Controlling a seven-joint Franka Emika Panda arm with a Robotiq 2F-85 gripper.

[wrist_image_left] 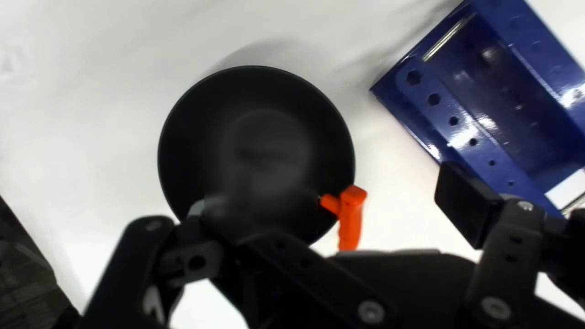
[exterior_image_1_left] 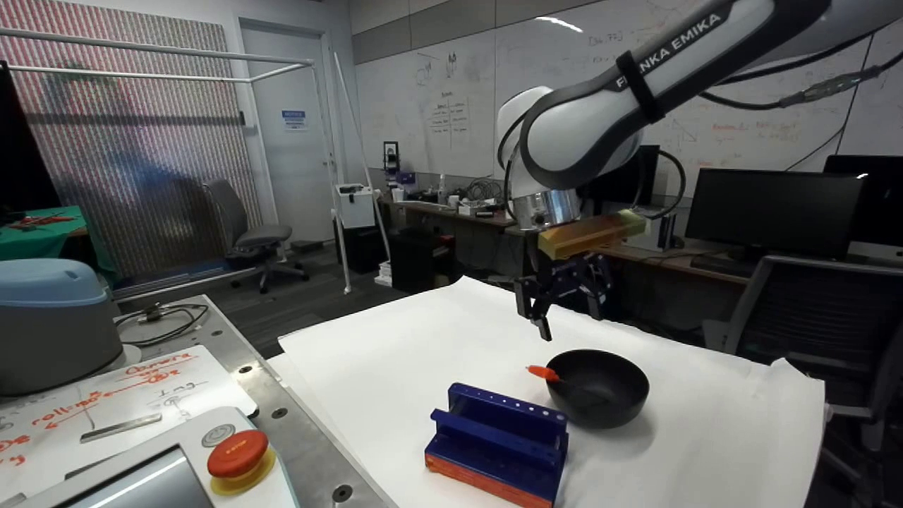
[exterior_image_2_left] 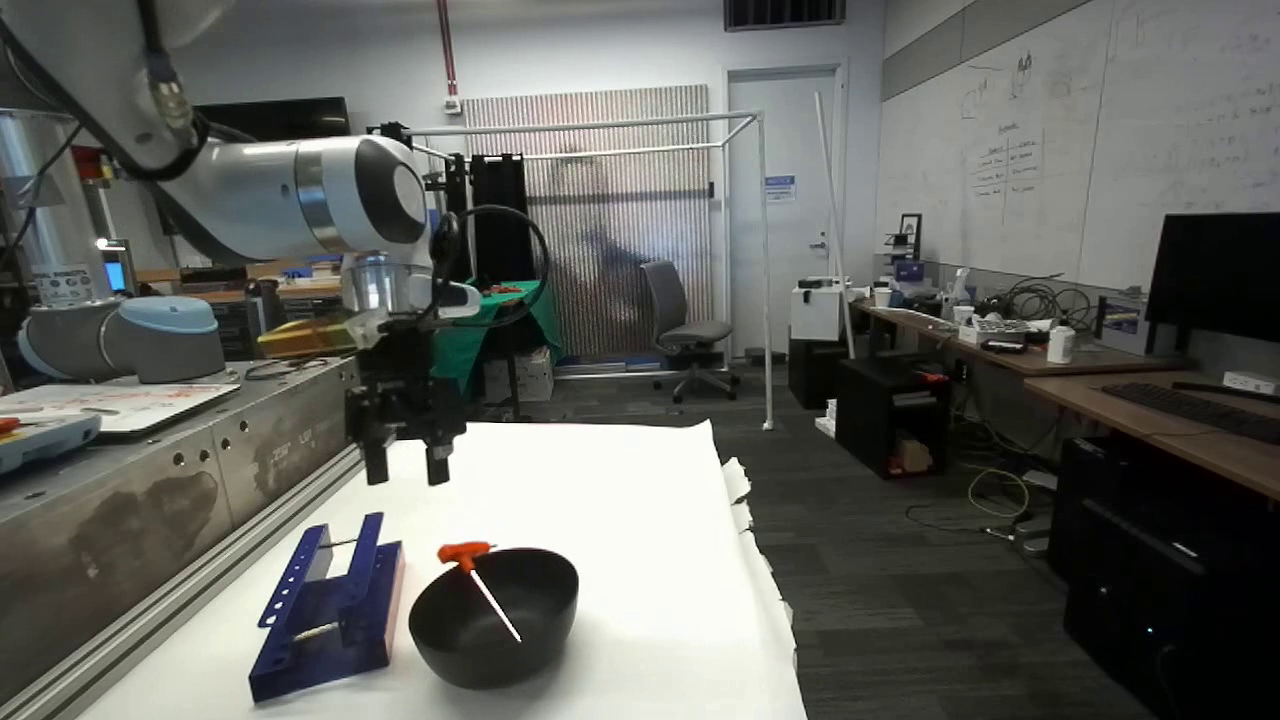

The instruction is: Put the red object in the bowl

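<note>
In my wrist view the bowl [wrist_image_left: 260, 137] blurs inside, mid-frame; a soft shadow lies above it; glare spots the blue block [wrist_image_left: 493, 105], upper right. Both exterior views give me a bright white-covered bench [exterior_image_2_left: 670, 580]; in an exterior view, glare streaks the whiteboard [exterior_image_1_left: 557, 60] near the top.

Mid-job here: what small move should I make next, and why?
I'd probably raise the end effector away: it hangs open, holding nothing, clear of the black bowl, where the red T-handled tool already leans, shaft inside, handle over the rim.
</note>
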